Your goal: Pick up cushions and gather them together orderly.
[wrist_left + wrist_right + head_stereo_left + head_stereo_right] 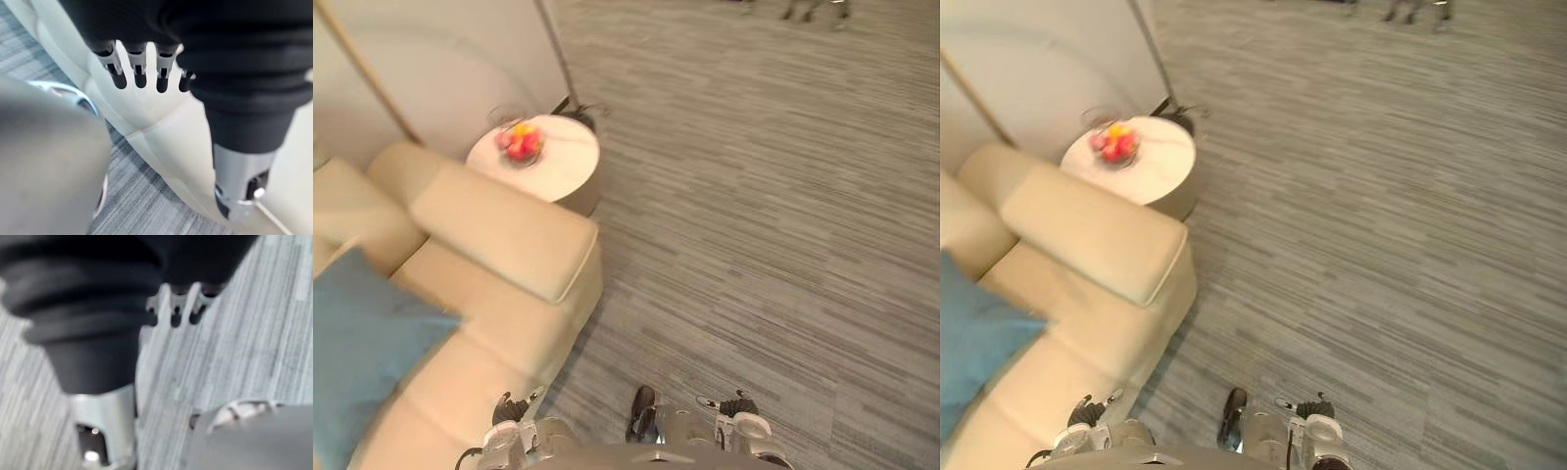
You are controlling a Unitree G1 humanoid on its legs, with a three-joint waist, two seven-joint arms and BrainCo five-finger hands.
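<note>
Sofa (161, 127) below L robot hand (163, 78), fingers (140, 73) straight, holding nothing.

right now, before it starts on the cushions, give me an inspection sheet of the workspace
surface: cream sofa, with a wide armrest at its end
job's things: one blue cushion lying on the sofa toward the robot's left, untouched
clutter: bowl of fruit on the round white side table past the armrest
hands: left hand hangs over the sofa's edge, fingers relaxed, holding nothing; right hand hangs over the carpet, fingers relaxed, holding nothing
cables: nothing seen
surroundings: grey striped carpet to the robot's right of the sofa; pale wall behind the side table
</note>
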